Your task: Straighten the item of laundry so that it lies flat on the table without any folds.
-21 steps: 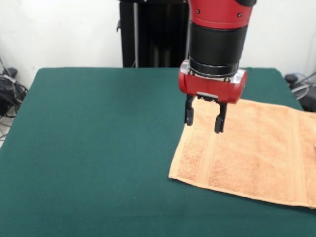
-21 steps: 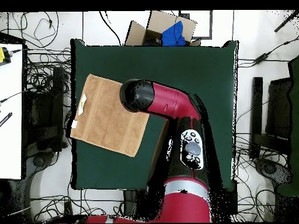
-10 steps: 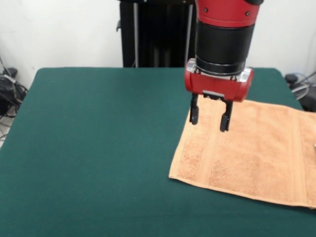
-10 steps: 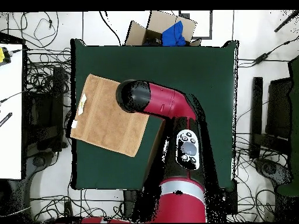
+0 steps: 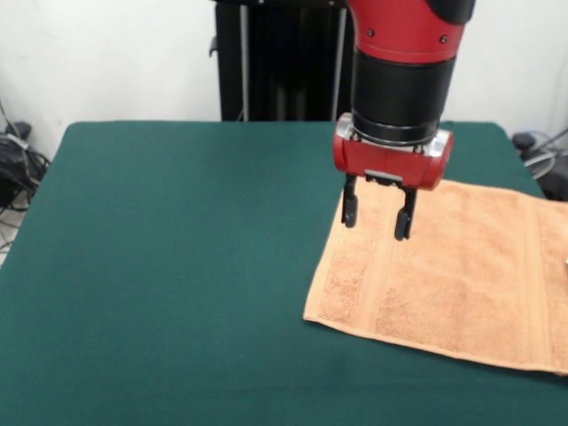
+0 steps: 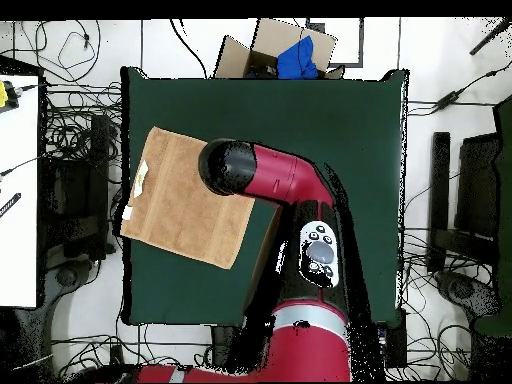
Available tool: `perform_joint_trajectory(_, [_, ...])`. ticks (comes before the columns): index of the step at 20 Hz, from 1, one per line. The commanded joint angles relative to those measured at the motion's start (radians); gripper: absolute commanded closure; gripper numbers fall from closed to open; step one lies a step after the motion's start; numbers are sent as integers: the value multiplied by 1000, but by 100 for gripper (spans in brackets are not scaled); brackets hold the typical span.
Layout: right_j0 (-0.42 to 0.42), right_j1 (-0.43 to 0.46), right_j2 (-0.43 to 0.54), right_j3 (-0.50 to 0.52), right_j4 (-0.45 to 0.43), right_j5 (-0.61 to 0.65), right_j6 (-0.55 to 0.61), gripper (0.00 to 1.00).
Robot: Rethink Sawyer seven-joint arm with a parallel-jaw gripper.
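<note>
The item of laundry (image 5: 461,275), an orange-tan terry towel with woven bands, lies spread flat at the right side of the dark green table (image 5: 177,266), its right end running out of the front view. From above, the towel (image 6: 175,215) sits at the table's (image 6: 330,130) left edge, a small white tag on its left side, and overhangs that edge slightly. My gripper (image 5: 378,218) hangs open just above the towel's far left corner, nothing between its fingers. In the overhead view the arm's wrist hides the gripper.
A cardboard box (image 6: 275,50) with something blue in it stands beyond the table's top edge in the overhead view. Cables litter the floor around the table. A white surface (image 6: 18,190) lies at the far left.
The gripper has kept about the same height and shifted right over the towel's corner, staying open. The towel has not moved.
</note>
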Motion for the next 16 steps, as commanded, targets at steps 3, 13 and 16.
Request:
perform_joint_trajectory(3, [-3, 46, 36, 144, -50, -14, 94, 0])
perform_joint_trajectory(13, [8, 50, 17, 120, -64, -11, 90, 0])
perform_joint_trajectory(16, [17, 48, 5, 117, -68, -1, 95, 0])
